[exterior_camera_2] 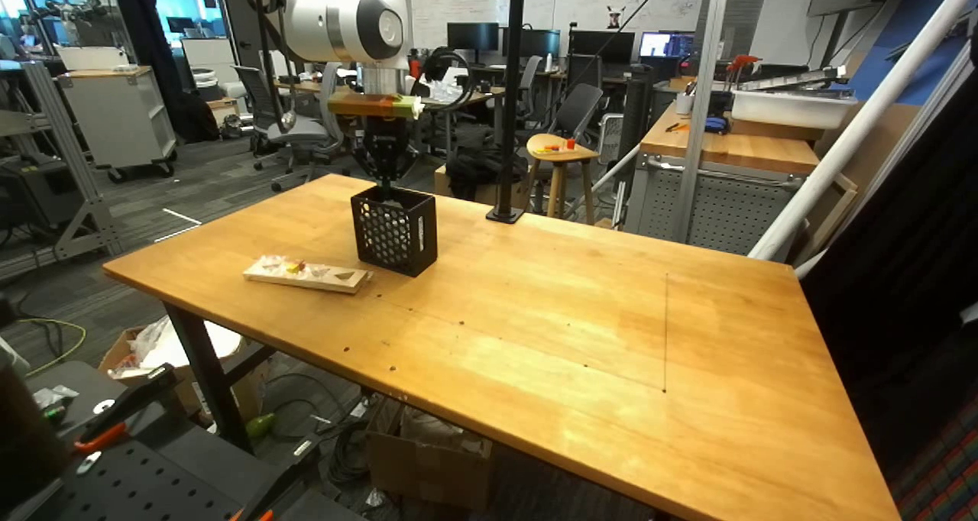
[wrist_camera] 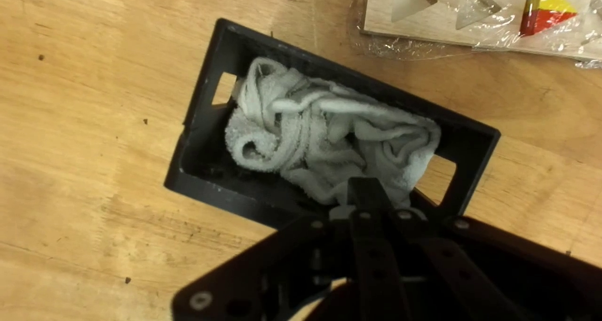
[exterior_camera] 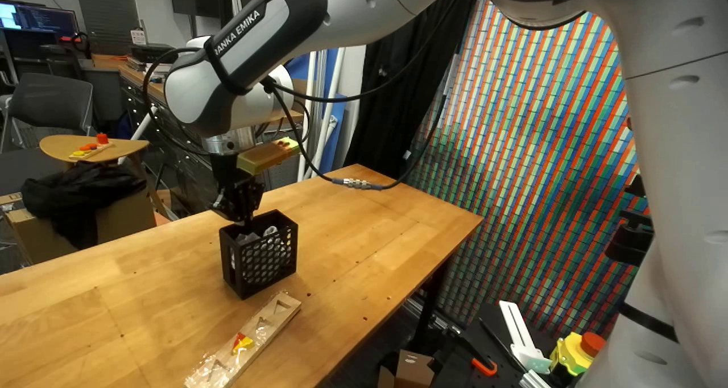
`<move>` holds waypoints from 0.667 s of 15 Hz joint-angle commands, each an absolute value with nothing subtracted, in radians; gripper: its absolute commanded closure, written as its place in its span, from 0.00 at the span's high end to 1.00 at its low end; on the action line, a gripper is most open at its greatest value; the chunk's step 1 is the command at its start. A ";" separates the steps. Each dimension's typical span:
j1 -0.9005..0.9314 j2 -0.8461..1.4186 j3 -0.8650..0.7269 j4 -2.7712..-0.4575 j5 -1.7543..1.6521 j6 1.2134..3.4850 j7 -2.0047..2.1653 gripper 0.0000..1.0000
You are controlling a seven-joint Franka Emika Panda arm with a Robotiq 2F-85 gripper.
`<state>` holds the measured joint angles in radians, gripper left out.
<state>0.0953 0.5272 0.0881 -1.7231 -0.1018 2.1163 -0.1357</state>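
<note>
Grey cloth lies in the basket beneath the closed gripper, any hold unclear.

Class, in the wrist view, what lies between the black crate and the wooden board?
A strip of tabletop separates the black crate from the wooden board in the wrist view, with clear plastic wrap spilling past the board's edge.

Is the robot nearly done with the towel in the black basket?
Partway, I think. Reaching in looks done: the gripper points down into the black basket. Being worked on: the grey towel, bunched at the fingertips, though I can't tell if it's pinched. Left, probably: coming out, as the fingertips sit inside.
</note>
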 commanded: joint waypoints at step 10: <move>0.069 0.546 0.078 -1.781 -0.063 2.216 -0.102 0.01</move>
